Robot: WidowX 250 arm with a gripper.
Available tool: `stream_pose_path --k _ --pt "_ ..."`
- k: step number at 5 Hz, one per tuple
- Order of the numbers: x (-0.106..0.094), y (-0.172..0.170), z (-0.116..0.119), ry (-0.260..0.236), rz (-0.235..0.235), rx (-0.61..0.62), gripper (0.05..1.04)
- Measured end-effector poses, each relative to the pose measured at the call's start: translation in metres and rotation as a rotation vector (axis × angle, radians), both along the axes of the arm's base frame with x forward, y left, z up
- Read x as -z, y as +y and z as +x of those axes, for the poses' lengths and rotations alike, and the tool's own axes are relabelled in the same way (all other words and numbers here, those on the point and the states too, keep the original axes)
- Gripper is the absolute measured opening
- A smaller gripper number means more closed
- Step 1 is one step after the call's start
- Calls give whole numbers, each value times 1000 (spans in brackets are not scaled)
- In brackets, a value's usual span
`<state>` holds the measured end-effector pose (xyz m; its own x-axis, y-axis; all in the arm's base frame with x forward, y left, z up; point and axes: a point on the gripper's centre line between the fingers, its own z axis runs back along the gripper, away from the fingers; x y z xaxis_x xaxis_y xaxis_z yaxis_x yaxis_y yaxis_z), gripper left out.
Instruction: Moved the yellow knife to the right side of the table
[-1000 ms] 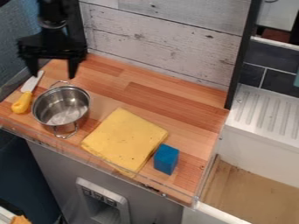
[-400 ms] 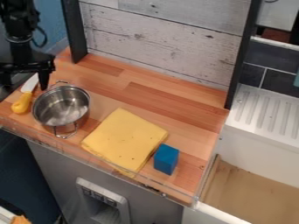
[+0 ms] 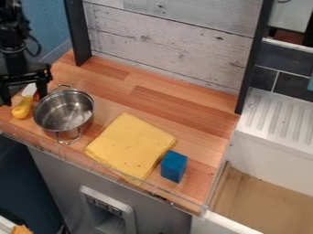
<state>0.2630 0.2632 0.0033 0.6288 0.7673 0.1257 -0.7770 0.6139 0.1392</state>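
A black gripper [image 3: 23, 94] hangs over the left edge of the wooden bench [image 3: 177, 107], its fingers apart above a yellow-handled knife [image 3: 23, 108]; whether they touch it is hard to tell. The knife lies beside a two-handled steel pot [image 3: 65, 112]. Nearer the front right corner, a blue block [image 3: 174, 167] stands beside a folded yellow cloth [image 3: 131, 145].

The black arm [image 3: 12, 43] hangs down at the far left of the scene, with a dark cable [image 3: 36, 45] looping out on its right side. Beneath it, the wide black pincer [image 3: 24, 98] points downward, its two fingers [image 3: 42, 87] standing well apart, one to the left and one to the right, their tips not touching each other.
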Motion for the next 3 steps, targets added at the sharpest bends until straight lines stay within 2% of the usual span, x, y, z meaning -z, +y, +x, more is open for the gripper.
stream_pose_path --k 1,2,3 --pt "15 -4 4 5 -52 10 1001" --pt "17 -2 6 11 -68 16 1000" --pt "19 -1 7 6 -86 7 947"
